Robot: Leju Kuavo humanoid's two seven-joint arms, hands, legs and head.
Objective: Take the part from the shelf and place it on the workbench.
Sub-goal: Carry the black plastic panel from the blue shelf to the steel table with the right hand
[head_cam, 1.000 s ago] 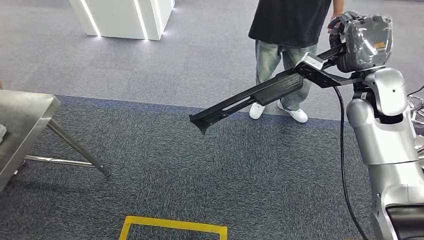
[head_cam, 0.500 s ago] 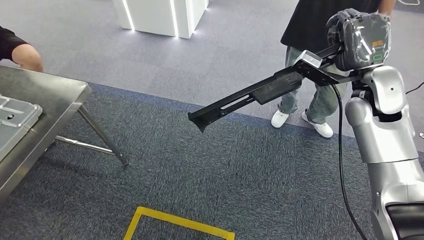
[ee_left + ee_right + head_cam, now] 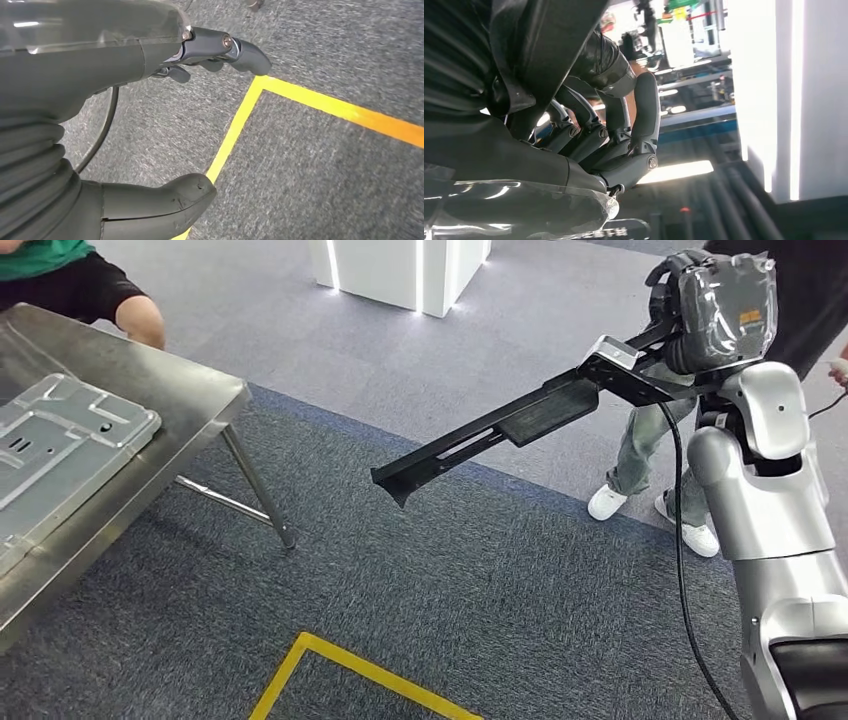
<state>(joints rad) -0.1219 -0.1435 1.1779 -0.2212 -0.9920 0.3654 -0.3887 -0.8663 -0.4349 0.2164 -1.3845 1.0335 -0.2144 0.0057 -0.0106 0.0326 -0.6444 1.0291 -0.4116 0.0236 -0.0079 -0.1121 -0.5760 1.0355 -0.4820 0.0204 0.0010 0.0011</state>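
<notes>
Part [image 3: 500,435], a long black bracket-like piece, is what we are carrying in our right hand [image 3: 715,315], held high at our right side in the head view. We are gripping it by one end, and in the right wrist view our fingers [image 3: 624,135] are curling tightly around its dark edge. From the hand, its long axis is running forward, downward and toward our left, so the free tip is hanging in the air above the grey carpet [image 3: 480,580], well apart from anything.

We are looking at the steel surface [image 3: 190,390] at the left of the head view, with a pressed grey metal panel [image 3: 60,440] lying on it and a person's bare knee near its far edge. The free tip of the part is pointing roughly toward that surface, but open carpet lies between them, so we judge the placing is not yet at hand.

Our left hand [image 3: 150,125] is hanging low over the yellow floor tape [image 3: 320,102], fingers apart and holding nothing. It is on the side nearer the surface, yet the right hand is the one bearing the part. Another person's legs [image 3: 650,470] are standing just behind the part's upper end.
</notes>
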